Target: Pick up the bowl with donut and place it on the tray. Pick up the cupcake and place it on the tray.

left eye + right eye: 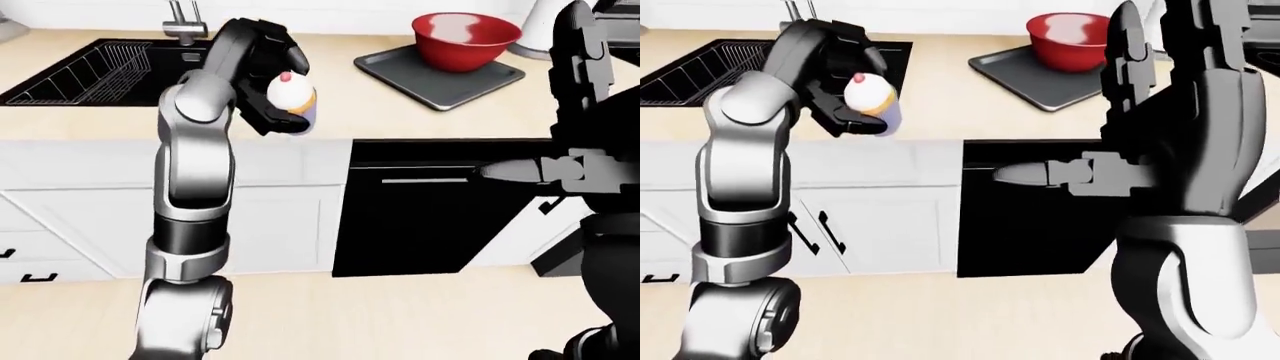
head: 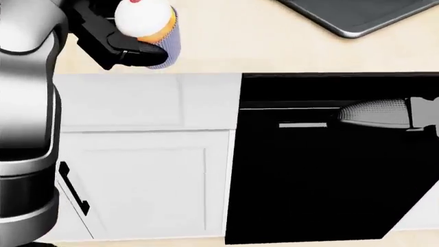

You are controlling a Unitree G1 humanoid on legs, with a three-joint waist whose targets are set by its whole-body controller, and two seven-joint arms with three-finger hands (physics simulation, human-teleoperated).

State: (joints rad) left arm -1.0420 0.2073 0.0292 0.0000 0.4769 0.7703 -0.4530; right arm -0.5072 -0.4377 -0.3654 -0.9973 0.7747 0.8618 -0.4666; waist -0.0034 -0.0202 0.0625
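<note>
Three left hand [image 1: 268, 105] fingers clamp the cupcake [image 1: 290, 94], left of the tray [image 1: 440, 71] holding the bowl [image 1: 466, 39]; right hand [image 1: 575, 52] fingers' state unclear.

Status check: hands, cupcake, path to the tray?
Left hand fingers shut on cupcake, held above the counter. Right hand empty, open. Red bowl already on tray. Nothing between cupcake and tray.
</note>
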